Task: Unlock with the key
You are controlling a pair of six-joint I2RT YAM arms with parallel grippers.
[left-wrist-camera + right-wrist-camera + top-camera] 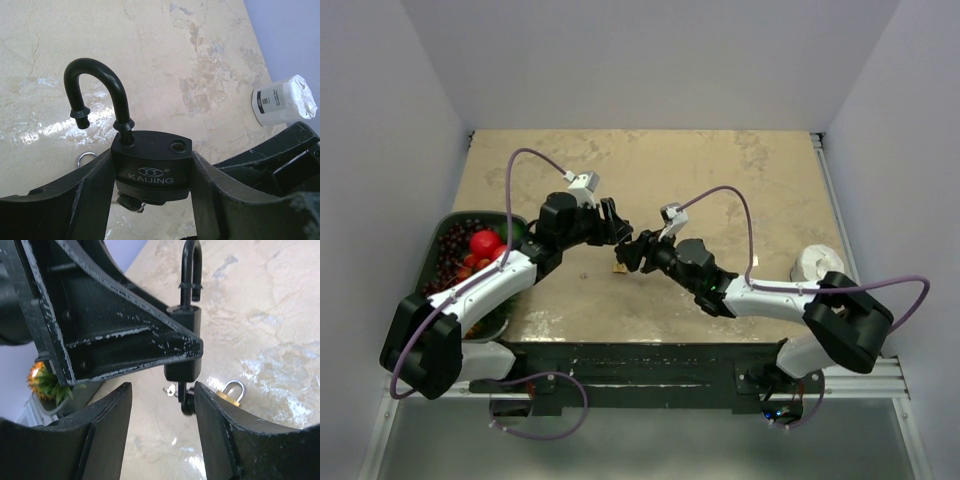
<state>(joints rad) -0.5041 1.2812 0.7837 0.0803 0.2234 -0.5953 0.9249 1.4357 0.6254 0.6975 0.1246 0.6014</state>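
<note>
My left gripper (pixel 151 159) is shut on a black padlock (pixel 150 172) marked KAIJING, one finger on each side of its body. The black shackle (pixel 97 82) is raised and swung aside, with one end free of the body. A dark-headed key (pixel 186 399) sticks out of the lock's underside, and a small silver thing lies on the table beyond it. My right gripper (pixel 162 390) is open around that key: the right finger touches the key head and the left finger stands well apart. In the top view the two grippers (pixel 617 228) (pixel 630 252) meet over the middle of the table.
A small brass padlock (pixel 231 392) lies on the table just under the grippers, and a loose key ring (pixel 86 159) lies near it. A white roll (pixel 812 263) stands at the right. A dark basket (pixel 470 255) of toy fruit sits at the left edge.
</note>
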